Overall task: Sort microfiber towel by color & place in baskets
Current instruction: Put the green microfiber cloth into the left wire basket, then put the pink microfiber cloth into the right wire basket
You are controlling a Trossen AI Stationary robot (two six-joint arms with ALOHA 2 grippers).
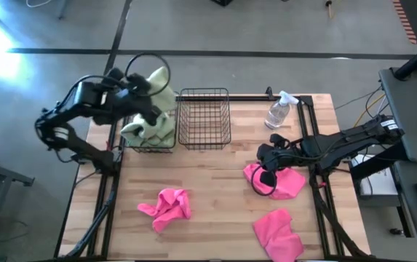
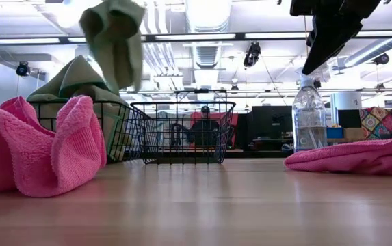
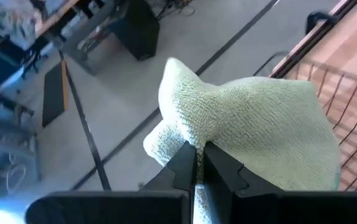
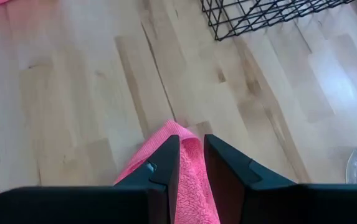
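Clamped shut, the left gripper (image 3: 197, 163) pinched a light green microfiber towel (image 3: 253, 130) that hung above the left black wire-grid basket (image 1: 150, 138), where more green cloth (image 1: 139, 131) lay heaped. Partly closed, the right gripper (image 4: 190, 155) hung empty above a bright pink microfiber towel (image 1: 284, 182) on the wooden table (image 1: 215, 175); the empty wire basket (image 1: 204, 118) stood well ahead of those jaws. Two other pink towels (image 1: 168, 206) (image 1: 279, 231) lay nearer the front edge.
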